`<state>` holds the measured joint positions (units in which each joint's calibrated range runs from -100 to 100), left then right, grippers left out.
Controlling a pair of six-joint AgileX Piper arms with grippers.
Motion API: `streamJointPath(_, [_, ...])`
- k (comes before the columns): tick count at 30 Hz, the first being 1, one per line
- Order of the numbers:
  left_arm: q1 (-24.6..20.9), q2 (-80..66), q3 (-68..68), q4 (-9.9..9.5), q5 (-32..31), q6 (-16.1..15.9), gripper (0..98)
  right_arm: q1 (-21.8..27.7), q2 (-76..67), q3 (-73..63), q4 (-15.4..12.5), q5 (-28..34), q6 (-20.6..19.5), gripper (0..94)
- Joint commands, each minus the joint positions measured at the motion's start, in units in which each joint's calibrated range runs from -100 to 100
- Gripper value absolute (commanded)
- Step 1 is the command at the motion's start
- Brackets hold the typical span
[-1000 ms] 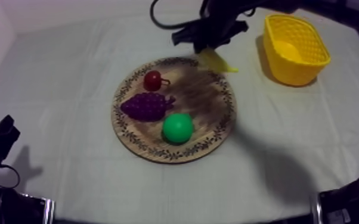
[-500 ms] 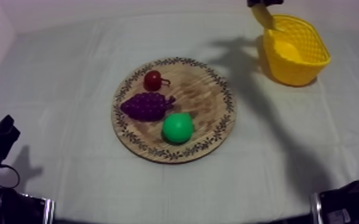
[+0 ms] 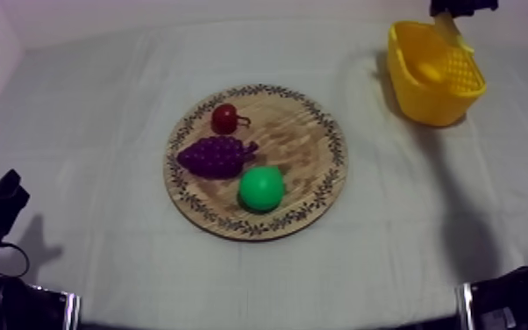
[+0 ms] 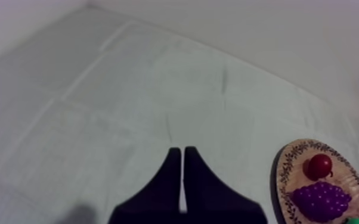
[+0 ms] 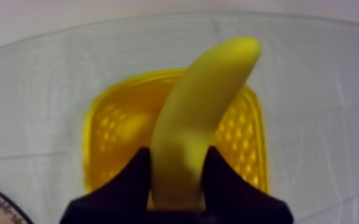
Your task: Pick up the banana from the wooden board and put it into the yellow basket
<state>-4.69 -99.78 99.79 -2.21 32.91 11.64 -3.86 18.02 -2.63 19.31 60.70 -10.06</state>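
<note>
Right gripper (image 5: 178,154) is clamped on the banana (image 5: 206,101), which now hangs over the yellow basket (image 5: 98,137). Half a second ago it hung at the basket's left rim. The banana's lower end is hidden between the fingers (image 5: 134,179). Left gripper (image 4: 183,156) is closed on nothing.

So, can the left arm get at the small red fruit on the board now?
Probably yes: nothing stands between the left gripper and the small red fruit, and the right gripper holds the banana away over the yellow basket.
</note>
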Motion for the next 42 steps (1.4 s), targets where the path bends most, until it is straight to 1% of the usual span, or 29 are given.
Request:
streamJointPath(1, [0.02,-0.05,-0.01,0.03,0.0,0.0,0.1,0.79,0.02,1.51,-0.98,-1.04,2.24,15.0])
streamJointPath(7, [0.02,-0.05,-0.01,0.03,0.0,0.0,0.1,2.18,-0.02,5.95,-3.59,-3.85,7.71,15.1])
streamJointPath(8, [0.02,-0.05,-0.01,0.03,0.0,0.0,0.1,2.34,-0.05,6.54,-3.93,-4.38,8.22,15.5])
streamJointPath(9, [0.02,-0.05,-0.01,0.03,0.0,0.01,0.1,2.47,-0.07,7.18,-4.18,-4.92,8.62,17.9])
streamJointPath(10, [0.02,-0.05,-0.01,0.03,0.0,-0.01,0.1,2.59,-0.1,7.94,-4.35,-5.45,8.93,23.2])
streamJointPath(12, [0.02,-0.05,-0.01,0.03,0.0,-0.01,0.1,2.78,-0.31,9.65,-4.54,-6.54,9.45,37.9])
streamJointPath(14, [0.02,-0.05,-0.01,0.03,0.0,0.0,0.1,3.02,-0.79,11.56,-4.68,-8.01,9.79,49.8])
streamJointPath(16, [0.02,-0.05,-0.01,0.03,0.0,0.01,0.1,3.3,-1.64,13.55,-4.81,-9.75,9.96,56.4])
streamJointPath(18, [0.02,-0.05,-0.01,0.03,0.0,0.01,0.1,3.62,-2.94,15.42,-5.34,-11.79,10.21,58.3])
streamJointPath(19, [0.02,-0.05,-0.01,0.03,0.0,0.01,0.1,3.81,-3.85,16.47,-5.64,-13.18,10.24,56.6])
streamJointPath(21, [0.02,-0.05,-0.01,0.03,0.0,0.0,0.1,4.22,-6.15,18.69,-6.56,-16.43,10.42,49.2])
streamJointPath(26, [0.02,-0.05,-0.01,0.03,0.0,0.01,0.1,5.2,-14.71,25.67,-8.88,-24.76,10.55,23.1])
streamJointPath(31, [0.02,-0.05,-0.01,0.03,0.0,0.01,0.1,5.53,-25.92,35.76,-9.13,-33.16,9.54,7.3])
streamJointPath(33, [0.02,-0.05,-0.01,0.03,0.0,0.01,0.1,5.55,-30.86,40.64,-9.19,-36.49,9.38,3.9])
streamJointPath(36, [0.02,-0.05,-0.01,0.03,0.0,0.01,0.1,5.46,-38.55,48.07,-9.79,-40.04,9.9,1.7])
streamJointPath(42, [0.02,-0.05,-0.01,0.03,0.0,0.01,0.1,4.67,-54.16,62.79,-13.51,-44.24,13.72,0.7])
